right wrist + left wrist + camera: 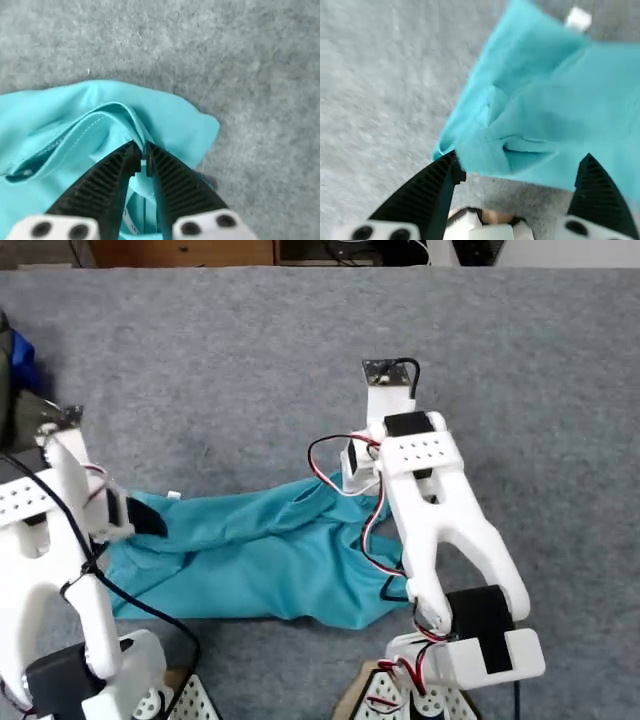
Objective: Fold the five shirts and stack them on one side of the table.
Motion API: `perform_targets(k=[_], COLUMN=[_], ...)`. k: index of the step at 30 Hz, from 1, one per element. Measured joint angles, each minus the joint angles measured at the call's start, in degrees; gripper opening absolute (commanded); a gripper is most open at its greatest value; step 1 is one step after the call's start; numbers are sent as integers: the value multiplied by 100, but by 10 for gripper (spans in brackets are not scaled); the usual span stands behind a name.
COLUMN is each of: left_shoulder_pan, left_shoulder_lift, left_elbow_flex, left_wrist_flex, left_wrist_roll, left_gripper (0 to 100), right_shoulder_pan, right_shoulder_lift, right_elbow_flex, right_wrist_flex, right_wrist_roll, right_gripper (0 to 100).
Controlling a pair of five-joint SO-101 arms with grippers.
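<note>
Shirt: we see 1 teal shirt [250, 560] lying rumpled on the grey table [200, 360], between the 2 arms.
Left gripper [520, 159]: fingers spread wide, over the shirt's edge.
Right gripper [142, 148]: fingers pressed together, pinching a shirt fold.

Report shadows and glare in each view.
High view: even light, a soft shadow along the near edge of the teal shirt, no glare. Right wrist view: a dark shadow under its corner beside the right hand. Left wrist view: no hard shadows around the left hand.
</note>
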Motion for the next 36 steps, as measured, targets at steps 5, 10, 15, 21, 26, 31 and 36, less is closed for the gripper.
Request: perform_targets(k=[5, 10, 15, 21, 26, 31, 36], left_shoulder_pan=[-9, -9, -9, -18, -18, -18, 246], left_shoulder_lift=[0, 0, 0, 0, 0, 0, 0], left_elbow_flex=[-158, -62, 141, 176, 176, -149, -1169], left_wrist_flex=[9, 9, -18, -9, -9, -9, -9], left_wrist_roll=[0, 0, 0, 0, 0, 26, 422], left_gripper=[285, 162, 38, 19, 19, 19, 19], right_shoulder_pan=[0, 0, 0, 0, 0, 0, 0], right_shoulder_lift=[0, 0, 0, 0, 0, 0, 0], right_elbow_flex=[9, 18, 18, 18, 18, -9, -633], right_wrist_flex=[-105, -105, -105, -105, -105, -105, -105], right_wrist_roll=[0, 0, 0, 0, 0, 0, -123], right_gripper=[4, 4, 4, 4, 4, 4, 4])
